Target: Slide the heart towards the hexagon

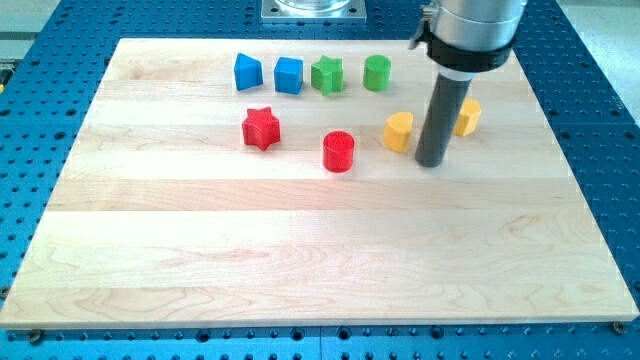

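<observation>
My tip rests on the board between two yellow blocks. The yellow block to its left has a rounded, notched outline and looks like the heart; it sits close beside the rod, and I cannot tell if they touch. The yellow block to its right looks like the hexagon; the rod hides its left part. The two yellow blocks are about one block width apart, with the rod in the gap.
A row near the view's top holds a blue angled block, a blue cube, a green star and a green cylinder. A red star and a red cylinder lie left of the heart.
</observation>
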You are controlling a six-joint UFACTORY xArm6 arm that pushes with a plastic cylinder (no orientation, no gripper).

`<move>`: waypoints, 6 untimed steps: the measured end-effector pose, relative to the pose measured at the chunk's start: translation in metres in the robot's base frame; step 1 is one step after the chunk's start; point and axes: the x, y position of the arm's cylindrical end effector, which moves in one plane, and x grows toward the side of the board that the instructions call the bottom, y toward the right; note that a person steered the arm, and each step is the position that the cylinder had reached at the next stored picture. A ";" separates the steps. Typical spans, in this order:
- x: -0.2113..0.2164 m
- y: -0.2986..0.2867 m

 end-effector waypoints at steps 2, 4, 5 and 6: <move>-0.030 -0.014; -0.020 -0.073; -0.044 -0.079; -0.046 -0.077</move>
